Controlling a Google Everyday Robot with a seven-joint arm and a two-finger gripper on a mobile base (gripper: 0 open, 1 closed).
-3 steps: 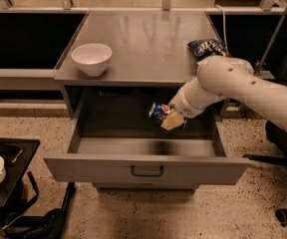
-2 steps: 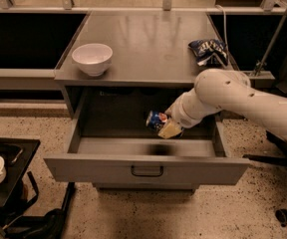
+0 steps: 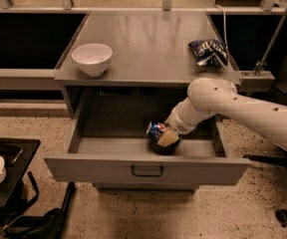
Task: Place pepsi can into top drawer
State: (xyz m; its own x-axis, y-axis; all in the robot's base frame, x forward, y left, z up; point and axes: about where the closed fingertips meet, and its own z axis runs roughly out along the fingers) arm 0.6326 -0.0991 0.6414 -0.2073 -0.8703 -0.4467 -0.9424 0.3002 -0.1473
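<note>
The top drawer (image 3: 146, 170) stands pulled open below the grey counter, with its dark bar handle at the front centre. My gripper (image 3: 165, 137) reaches down into the drawer from the right on the white arm. It is shut on the pepsi can (image 3: 156, 131), a small blue can with a round logo, tilted on its side. The can sits low in the drawer, at or just above the drawer floor, right of centre.
A white bowl (image 3: 91, 58) stands on the counter (image 3: 143, 39) at the left. A blue-and-white chip bag (image 3: 209, 51) lies at the counter's right edge. A black side tray (image 3: 4, 168) with a white cup is on the left. A chair base is at the far right.
My arm has lowered, carrying the pepsi can deeper into the open drawer toward its floor. The bowl and chip bag have not moved.
</note>
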